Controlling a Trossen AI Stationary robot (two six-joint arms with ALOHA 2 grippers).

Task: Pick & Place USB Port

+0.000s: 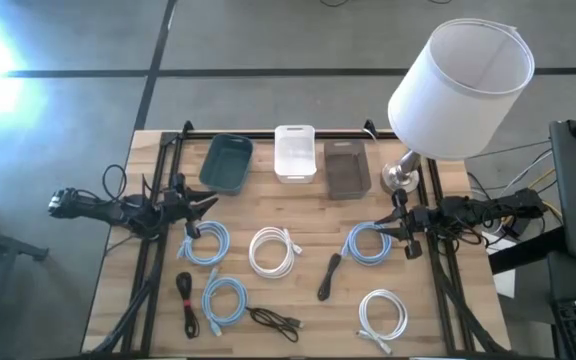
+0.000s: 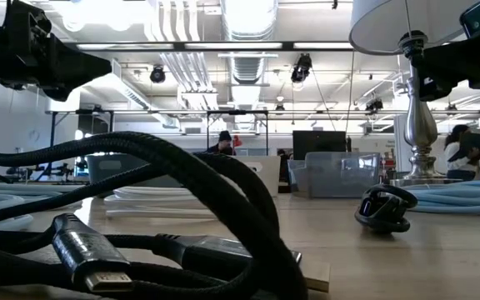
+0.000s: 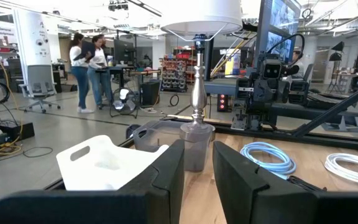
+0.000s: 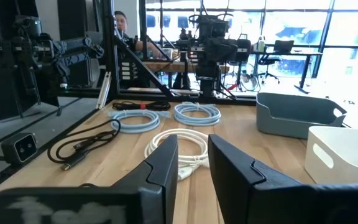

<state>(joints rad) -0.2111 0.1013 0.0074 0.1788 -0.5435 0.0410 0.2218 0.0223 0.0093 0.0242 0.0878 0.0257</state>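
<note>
Several coiled USB cables lie flat on the wooden table: light blue coils [image 1: 208, 243] [image 1: 370, 243] [image 1: 224, 300], white coils [image 1: 275, 250] [image 1: 383, 315], and black bundles [image 1: 328, 275] [image 1: 185, 298] [image 1: 276, 321]. The black braided cable [image 2: 182, 192] with its metal plug [image 2: 90, 260] fills the front of the low view. My left gripper [image 1: 206, 204] [image 3: 197, 168] hovers open near the table's left side, above and clear of the cables. My right gripper [image 1: 380, 230] [image 4: 193, 165] hovers open near the right side, beside a blue coil [image 4: 197, 112].
Three bins stand along the far edge: teal [image 1: 226, 163], white [image 1: 295, 153], grey [image 1: 347, 167]. A lamp with a white shade [image 1: 458, 85] stands at the far right corner. Bare wood shows between the bins and the cables. People stand in the room beyond [image 3: 92, 68].
</note>
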